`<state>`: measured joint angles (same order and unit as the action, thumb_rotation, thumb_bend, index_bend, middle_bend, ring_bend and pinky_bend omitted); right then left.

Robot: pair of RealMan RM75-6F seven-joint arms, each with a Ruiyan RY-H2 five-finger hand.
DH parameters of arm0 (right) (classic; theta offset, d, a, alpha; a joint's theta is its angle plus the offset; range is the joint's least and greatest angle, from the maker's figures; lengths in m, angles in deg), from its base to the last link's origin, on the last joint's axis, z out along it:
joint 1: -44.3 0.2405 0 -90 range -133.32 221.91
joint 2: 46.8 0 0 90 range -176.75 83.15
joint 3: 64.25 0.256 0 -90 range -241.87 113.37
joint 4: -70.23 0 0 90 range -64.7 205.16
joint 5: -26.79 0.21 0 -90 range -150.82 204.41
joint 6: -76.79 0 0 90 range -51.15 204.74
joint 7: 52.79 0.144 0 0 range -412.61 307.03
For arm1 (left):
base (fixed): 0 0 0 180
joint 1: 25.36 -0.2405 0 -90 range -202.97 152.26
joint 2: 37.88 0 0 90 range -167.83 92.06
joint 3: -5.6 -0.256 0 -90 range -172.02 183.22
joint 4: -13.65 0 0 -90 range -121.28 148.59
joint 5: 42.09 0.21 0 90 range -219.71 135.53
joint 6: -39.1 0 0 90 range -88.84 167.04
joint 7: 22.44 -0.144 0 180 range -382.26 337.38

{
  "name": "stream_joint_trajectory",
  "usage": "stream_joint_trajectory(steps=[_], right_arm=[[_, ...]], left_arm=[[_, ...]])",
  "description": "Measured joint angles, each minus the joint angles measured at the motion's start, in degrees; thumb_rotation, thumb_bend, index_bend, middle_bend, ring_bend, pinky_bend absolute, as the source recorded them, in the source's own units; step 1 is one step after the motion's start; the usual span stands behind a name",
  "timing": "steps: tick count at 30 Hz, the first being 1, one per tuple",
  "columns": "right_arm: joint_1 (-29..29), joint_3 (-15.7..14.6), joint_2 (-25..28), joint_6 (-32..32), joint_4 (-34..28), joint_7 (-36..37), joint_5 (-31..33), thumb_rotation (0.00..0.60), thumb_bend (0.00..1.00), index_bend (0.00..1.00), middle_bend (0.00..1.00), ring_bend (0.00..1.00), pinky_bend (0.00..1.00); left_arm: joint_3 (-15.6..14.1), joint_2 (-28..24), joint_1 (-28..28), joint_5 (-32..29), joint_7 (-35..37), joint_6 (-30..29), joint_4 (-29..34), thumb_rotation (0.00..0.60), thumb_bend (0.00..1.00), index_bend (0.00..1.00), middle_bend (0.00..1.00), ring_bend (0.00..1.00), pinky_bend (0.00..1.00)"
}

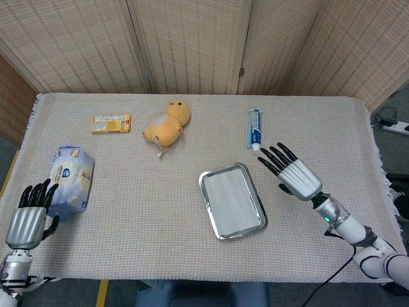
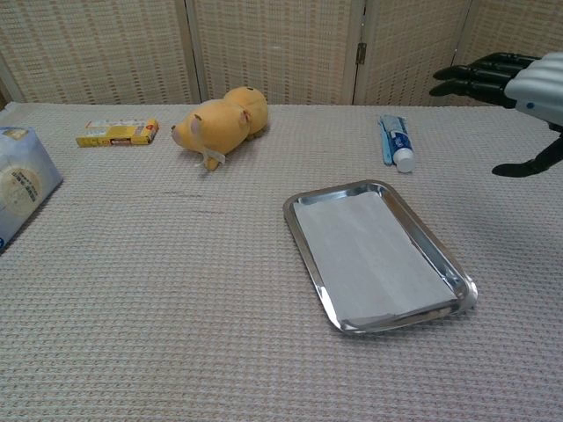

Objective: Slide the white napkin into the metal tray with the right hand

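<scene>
1. I see a folding screen (image 1: 192, 45) of woven, reed-like panels closing off the whole back of the scene.
2. A metal hinge (image 2: 361, 54) joins two of its panels.
3. The table (image 1: 128, 204) is covered by a beige woven cloth with a fringed edge.
4. At the far right, grey floor (image 1: 399, 115) shows, with what may be a power strip (image 1: 397, 127) and cable.
5. Lighting is even and soft.
</scene>
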<state>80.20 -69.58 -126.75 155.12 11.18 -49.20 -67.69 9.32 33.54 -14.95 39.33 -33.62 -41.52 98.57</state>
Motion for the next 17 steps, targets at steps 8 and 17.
stream_joint_trajectory(steps=[8,17], right_arm=[[-13.6,0.1,3.2,7.9,-8.4,-2.7,6.4,0.600,0.29,0.00,0.00,0.00,0.00],[-20.4,0.9,9.4,10.6,-21.9,-10.3,10.6,0.600,0.29,0.00,0.00,0.00,0.00]], left_arm=[[-0.5,0.0,-0.4,2.9,0.9,-2.4,-0.1,0.600,0.48,0.00,0.00,0.00,0.00],[-0.4,0.1,-0.9,3.8,1.6,-3.9,-0.5,0.600,0.48,0.00,0.00,0.00,0.00]])
